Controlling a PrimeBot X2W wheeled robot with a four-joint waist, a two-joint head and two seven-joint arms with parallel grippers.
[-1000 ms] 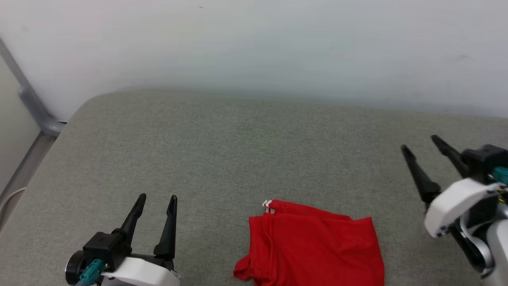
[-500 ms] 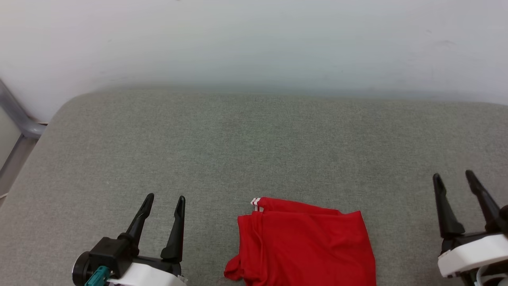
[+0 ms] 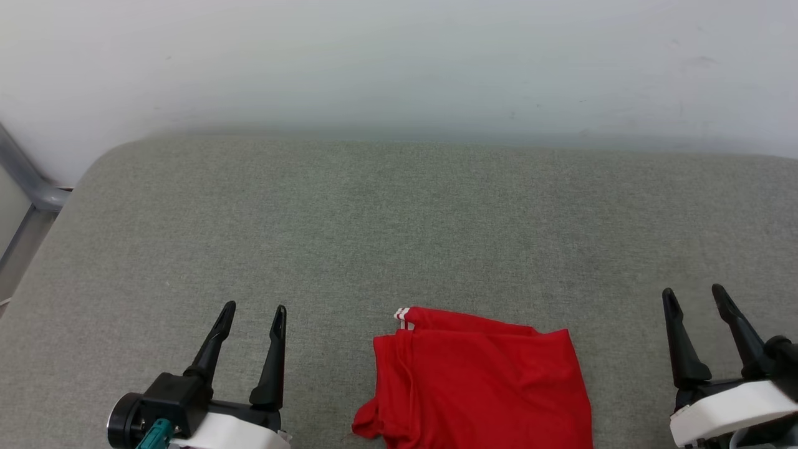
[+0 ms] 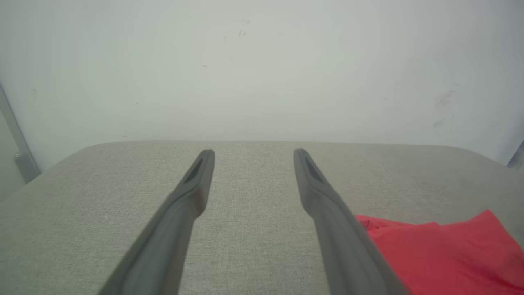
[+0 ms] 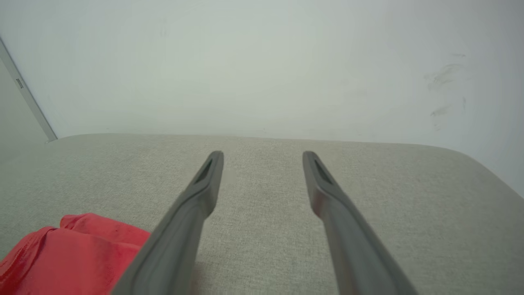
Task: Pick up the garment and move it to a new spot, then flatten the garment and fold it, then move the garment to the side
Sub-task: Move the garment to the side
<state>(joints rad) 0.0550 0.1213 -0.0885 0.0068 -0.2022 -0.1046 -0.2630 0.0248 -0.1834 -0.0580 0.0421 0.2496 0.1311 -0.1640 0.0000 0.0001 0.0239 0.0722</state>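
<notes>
Head view, nearest first: the garment [image 3: 480,386] lies bundled into a rough red rectangle at the near edge of the grey fabric surface [image 3: 399,218], slightly right of centre, its near part cut off by the frame. The left gripper [image 3: 255,307] stands just left of it and the right gripper [image 3: 692,290] well to its right. Both have their 2 fingers spread wide, holding nothing and clear of the cloth. Striped trim [image 3: 404,316] peeks out at the garment's far left corner. It looks light, soft and limp, so its layers would likely slide apart. Pinching through all layers at the 2 far corners seems safest. Beyond lies bare surface, then a pale wall [image 3: 399,62].
</notes>
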